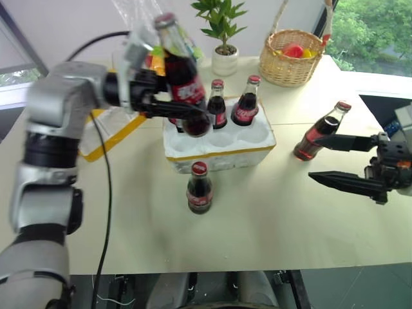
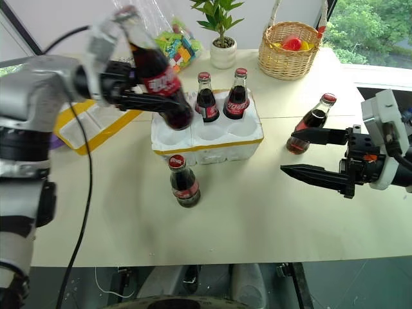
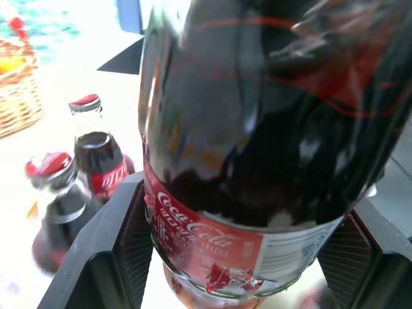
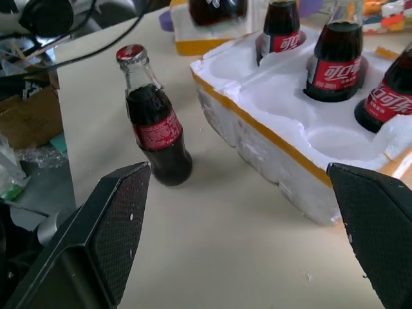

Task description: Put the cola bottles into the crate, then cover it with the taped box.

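While the left gripper (image 1: 183,109) clamps a tilted cola bottle (image 1: 177,71) just above the crate (image 1: 219,151), likely bound for a free well, the right gripper (image 1: 341,161) waits apart, jaws wide, beside another bottle (image 1: 320,132) on the surface (image 1: 270,219).

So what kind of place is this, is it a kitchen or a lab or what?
Most likely an indoor test room, not a kitchen: a plain pale table stands by a window with trees outside, dressed with a potted plant and a wicker basket, while loose cables and cardboard lie beside it.
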